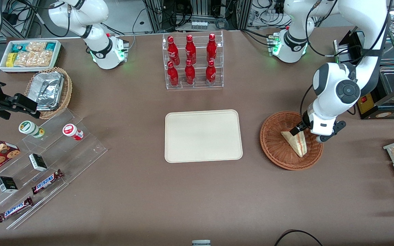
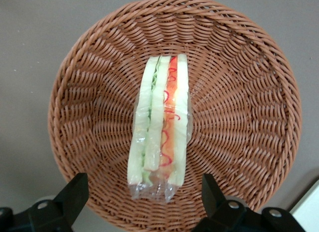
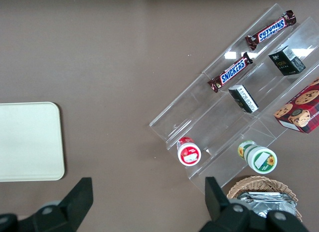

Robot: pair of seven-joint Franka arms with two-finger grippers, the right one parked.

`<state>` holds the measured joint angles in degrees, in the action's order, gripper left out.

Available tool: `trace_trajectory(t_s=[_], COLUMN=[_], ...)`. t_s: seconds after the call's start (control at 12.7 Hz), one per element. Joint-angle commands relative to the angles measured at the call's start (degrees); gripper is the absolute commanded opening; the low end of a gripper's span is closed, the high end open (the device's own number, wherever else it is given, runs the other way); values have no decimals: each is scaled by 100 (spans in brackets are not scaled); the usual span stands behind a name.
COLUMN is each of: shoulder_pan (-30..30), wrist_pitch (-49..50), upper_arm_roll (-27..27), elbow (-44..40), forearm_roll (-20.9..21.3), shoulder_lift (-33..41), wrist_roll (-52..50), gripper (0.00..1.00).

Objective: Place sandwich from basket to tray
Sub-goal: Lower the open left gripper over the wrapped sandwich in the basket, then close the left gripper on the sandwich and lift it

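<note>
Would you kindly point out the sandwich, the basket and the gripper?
sandwich (image 2: 160,123), left wrist view, cut edge.
basket (image 1: 273,143), front view, woven wall.
gripper (image 2: 144,192), left wrist view, open over the basket, between the jaws.

Working left arm (image 1: 337,89): glossy white shells, 1 dark grey round joint cap, black rings at the joints. Black cables run along the upper links. Its base (image 1: 291,48) is white with a green indicator light and a black collar. The gripper (image 1: 308,134) sits in the frame's centre-right, low over the basket (image 1: 275,150): white body, 2 matte black fingers (image 2: 72,197) set wide apart, each carrying a pale round screw head.
</note>
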<state>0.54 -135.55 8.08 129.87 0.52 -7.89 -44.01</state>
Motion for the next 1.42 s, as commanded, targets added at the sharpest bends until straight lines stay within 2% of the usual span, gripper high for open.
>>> trace_trajectory(t_s=[0.0,0.47,0.55,0.63,0.71,0.79,0.95,1.18,1.34], shoulder_pan=[51,43,51,43,51,43,51,173,262], wrist_pitch=[-173,-420,-394,-376,-367,-367,-79,1658,2171], upper_arm_roll=[-8,-8,-8,-8,-8,-8,-8,1,1], elbow=[-41,-138,-190,-199,-199,-208,-426,-1549,-1938], forearm_roll=[-26,-26,-26,-26,-17,-17,-17,10,18], shoulder_lift=[-125,-555,-591,-583,-582,-565,-539,-617,-688], wrist_roll=[-231,-231,-214,-153,-143,-135,-152,-100,93], gripper=[100,100,87,49,25,14,6,6,6])
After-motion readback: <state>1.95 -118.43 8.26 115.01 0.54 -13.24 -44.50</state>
